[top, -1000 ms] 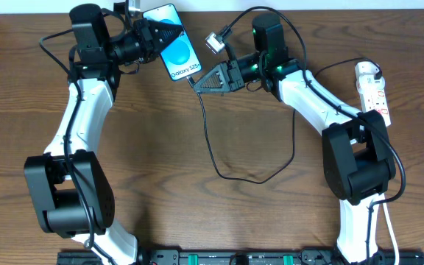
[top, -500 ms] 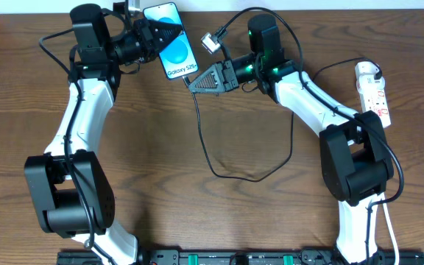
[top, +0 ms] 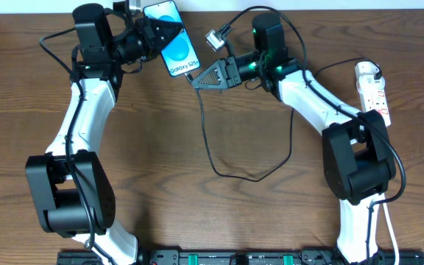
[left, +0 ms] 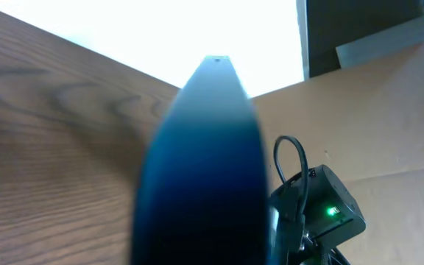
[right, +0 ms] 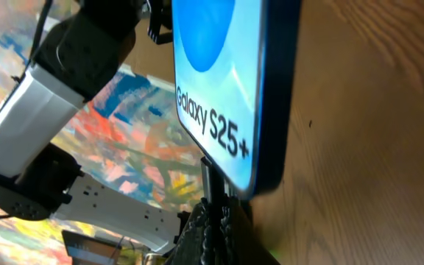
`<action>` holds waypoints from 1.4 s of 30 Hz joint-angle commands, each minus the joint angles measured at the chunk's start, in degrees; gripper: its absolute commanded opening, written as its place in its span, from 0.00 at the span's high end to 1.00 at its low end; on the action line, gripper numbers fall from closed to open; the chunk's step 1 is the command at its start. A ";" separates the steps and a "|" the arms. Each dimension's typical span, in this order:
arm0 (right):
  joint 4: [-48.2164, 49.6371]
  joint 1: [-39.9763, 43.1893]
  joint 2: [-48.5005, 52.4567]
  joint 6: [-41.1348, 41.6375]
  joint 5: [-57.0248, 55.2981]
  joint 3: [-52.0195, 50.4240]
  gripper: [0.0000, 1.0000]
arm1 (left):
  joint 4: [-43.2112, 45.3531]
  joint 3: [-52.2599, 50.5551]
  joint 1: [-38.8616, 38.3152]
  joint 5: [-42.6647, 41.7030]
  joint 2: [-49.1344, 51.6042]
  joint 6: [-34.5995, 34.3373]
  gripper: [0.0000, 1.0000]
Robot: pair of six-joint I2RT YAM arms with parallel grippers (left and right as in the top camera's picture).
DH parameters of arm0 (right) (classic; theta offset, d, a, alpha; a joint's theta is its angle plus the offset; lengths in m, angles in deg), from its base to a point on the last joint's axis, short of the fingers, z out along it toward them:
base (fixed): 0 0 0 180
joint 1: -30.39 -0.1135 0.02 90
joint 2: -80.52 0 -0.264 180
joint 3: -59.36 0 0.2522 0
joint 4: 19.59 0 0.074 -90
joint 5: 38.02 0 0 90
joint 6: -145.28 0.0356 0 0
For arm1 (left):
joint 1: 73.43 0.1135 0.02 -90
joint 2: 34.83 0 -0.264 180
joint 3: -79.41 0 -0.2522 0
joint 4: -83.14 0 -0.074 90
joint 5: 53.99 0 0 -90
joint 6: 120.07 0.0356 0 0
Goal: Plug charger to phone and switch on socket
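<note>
Plugging the charger (right: 207,180) into the phone (top: 177,46) — table's far edge
Left hand (top: 160,33) is clasping the phone and right hand (top: 197,78) is pinching the charger tip — next, I judge, a straight push.

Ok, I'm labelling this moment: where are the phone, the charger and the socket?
phone (top: 178,50): overhead view, middle of its blue screen.
charger (top: 250,179): overhead view, bottom of the black cable's loop.
socket (top: 372,94): overhead view, middle of the white strip's face.
</note>
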 commanded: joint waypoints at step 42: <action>10.80 -0.17 -1.97 11.04 -16.26 0.81 0.99 | -1.77 0.68 -1.36 -4.63 -1.16 1.01 0.93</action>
